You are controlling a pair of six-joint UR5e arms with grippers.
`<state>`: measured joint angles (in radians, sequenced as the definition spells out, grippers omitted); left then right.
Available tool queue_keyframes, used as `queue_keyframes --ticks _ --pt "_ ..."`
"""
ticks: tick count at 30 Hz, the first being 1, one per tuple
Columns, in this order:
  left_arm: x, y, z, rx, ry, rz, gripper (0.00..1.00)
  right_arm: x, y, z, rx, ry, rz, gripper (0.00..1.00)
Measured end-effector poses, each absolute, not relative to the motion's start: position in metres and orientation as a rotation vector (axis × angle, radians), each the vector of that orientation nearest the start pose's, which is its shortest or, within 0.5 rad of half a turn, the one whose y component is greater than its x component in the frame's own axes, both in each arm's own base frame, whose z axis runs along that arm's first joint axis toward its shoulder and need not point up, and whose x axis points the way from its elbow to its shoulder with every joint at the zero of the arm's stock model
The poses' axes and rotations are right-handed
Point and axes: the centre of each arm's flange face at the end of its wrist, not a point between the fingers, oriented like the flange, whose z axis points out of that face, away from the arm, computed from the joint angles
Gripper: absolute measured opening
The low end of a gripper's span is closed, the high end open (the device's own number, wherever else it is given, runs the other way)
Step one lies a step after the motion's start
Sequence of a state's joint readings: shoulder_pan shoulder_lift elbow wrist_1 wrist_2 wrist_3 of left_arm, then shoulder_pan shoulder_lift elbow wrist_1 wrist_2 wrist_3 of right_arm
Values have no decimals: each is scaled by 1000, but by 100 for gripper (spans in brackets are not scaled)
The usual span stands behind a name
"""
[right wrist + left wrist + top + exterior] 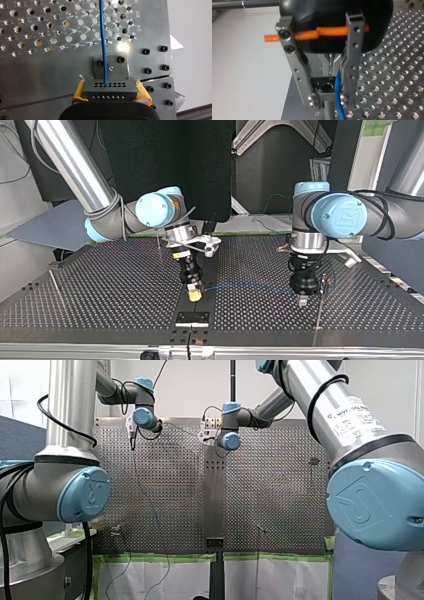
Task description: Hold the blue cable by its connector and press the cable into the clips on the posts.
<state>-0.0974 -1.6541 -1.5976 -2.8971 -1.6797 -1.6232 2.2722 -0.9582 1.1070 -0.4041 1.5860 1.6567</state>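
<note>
Blue cable (250, 286) runs across the lower middle of the top view, strung between the two grippers just above the perforated table (100, 290). Its connector (110, 88), a dark block with rows of small holes, is clamped between the yellow pads (78, 93) of my right gripper (194, 292), left of centre in that view. In the right wrist view the cable leaves the connector and goes straight ahead over the plate. My left gripper (329, 100), right of centre in the top view, has its metal fingers (298, 75) narrowly apart, astride a black clip (325, 87) on a grey post (328, 113). The cable passes just inside one finger, beside the clip.

I judge the step in hand to be seating the cable in this clip; whether it is already in, I cannot tell. The next move likely calls for a press down at the clip while the right gripper holds the line taut, then carrying the connector on toward a thin rod (56, 287), perhaps another post, at the top view's left edge
</note>
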Motion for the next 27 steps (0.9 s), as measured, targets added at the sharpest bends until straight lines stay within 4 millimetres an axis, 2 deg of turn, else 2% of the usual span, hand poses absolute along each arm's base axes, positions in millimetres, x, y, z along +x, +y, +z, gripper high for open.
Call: queue_keyframes --ticks 14,22,27 --pt "519 -182 454 -48 1444 -57 0 584 -490 372 1442 -768 1911 2" --pt "514 -188 433 -41 1461 -64 0 573 -492 346 1474 -812 1860 2" --pt "516 -198 413 -22 1500 -60 0 562 -493 325 1501 -845 1819 2"
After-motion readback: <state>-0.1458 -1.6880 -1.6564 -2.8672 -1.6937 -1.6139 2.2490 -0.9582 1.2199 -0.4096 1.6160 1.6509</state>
